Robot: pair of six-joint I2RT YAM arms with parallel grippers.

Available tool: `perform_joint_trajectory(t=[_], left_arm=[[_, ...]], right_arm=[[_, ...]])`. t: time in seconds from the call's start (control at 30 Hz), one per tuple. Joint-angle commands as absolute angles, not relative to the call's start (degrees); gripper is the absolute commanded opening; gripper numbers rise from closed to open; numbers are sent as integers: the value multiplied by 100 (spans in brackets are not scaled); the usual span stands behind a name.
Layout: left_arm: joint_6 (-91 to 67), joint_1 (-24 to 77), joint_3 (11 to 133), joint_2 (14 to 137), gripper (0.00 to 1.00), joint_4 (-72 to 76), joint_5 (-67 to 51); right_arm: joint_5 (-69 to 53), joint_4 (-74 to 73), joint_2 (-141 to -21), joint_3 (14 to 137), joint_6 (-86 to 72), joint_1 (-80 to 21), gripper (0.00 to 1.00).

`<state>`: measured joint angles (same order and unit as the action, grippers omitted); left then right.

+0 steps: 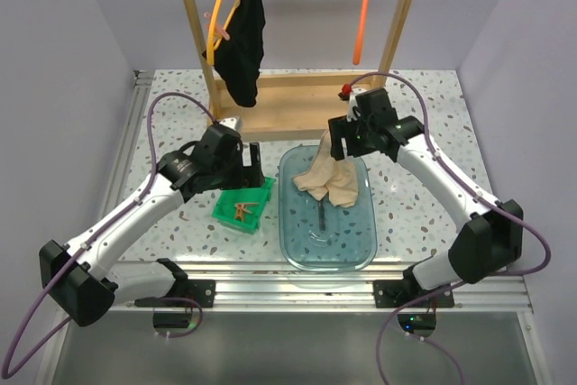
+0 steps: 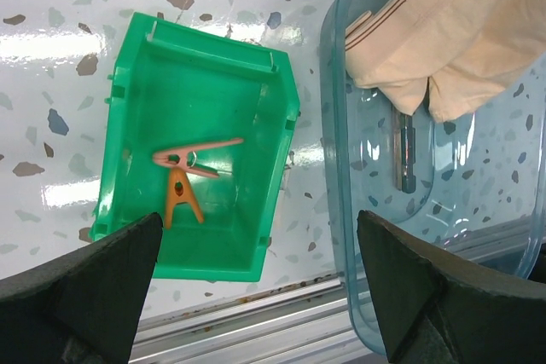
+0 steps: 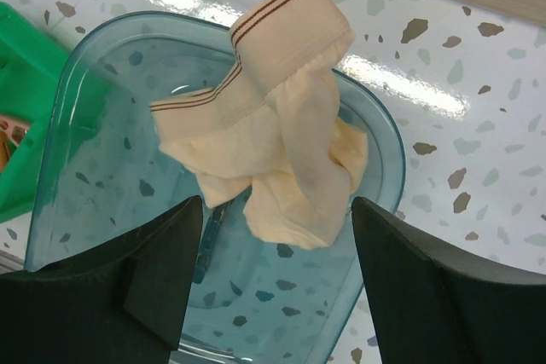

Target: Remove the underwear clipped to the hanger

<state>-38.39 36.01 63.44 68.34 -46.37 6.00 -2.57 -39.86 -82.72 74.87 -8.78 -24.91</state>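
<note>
The black underwear (image 1: 242, 38) hangs clipped to an orange hanger (image 1: 219, 15) on the wooden rack at the back left. The beige underwear (image 1: 329, 178) is bunched over the far end of the clear blue tub (image 1: 326, 263); it also shows in the right wrist view (image 3: 281, 159) and the left wrist view (image 2: 461, 31). My right gripper (image 1: 338, 143) is just above it, and its jaws (image 3: 275, 210) stand wide open and hold nothing. My left gripper (image 1: 255, 167) is open and empty (image 2: 258, 228) above the green bin (image 2: 281, 100).
The green bin (image 1: 243, 205) holds a pink clip (image 2: 196, 157) and an orange clip (image 2: 181, 195). A second orange hanger (image 1: 362, 15) hangs bare at the back right. The wooden rack base (image 1: 279, 114) stands behind the tub. A small metal piece (image 2: 405, 155) lies in the tub.
</note>
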Motion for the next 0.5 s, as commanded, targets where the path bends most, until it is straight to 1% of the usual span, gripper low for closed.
perform_joint_trajectory(t=[0.0, 0.07, 0.13, 0.17, 0.23, 0.27, 0.33, 0.4, 0.47], left_arm=[[-3964, 3568, 6249, 6566, 100, -4491, 589], [-3999, 3577, 6214, 6530, 100, -4500, 589], [-4034, 3560, 6205, 6504, 100, -4526, 589], [-4052, 3568, 6196, 6487, 100, -4526, 580], [-4069, 3568, 6188, 6460, 100, -4526, 563], [-4069, 3577, 6179, 6460, 100, -4526, 563], [-4104, 3568, 6161, 6425, 100, -4526, 554], [-4113, 3577, 6117, 6407, 100, -4526, 545], [-4104, 3568, 6100, 6390, 100, -4526, 545]], right_arm=[[-132, -3534, -8612, 7453, -721, -2636, 74], [87, -3455, -8753, 7409, -712, -2689, 73], [184, -3314, -8947, 7400, -703, -2716, 70], [272, -3253, -8999, 7383, -712, -2742, 67], [325, -3112, -9079, 7374, -729, -2751, 51], [386, -3068, -9088, 7348, -773, -2751, 46], [465, -2953, -9088, 7304, -765, -2742, 39], [518, -2927, -9088, 7251, -738, -2751, 38], [527, -2935, -9070, 7199, -721, -2751, 27]])
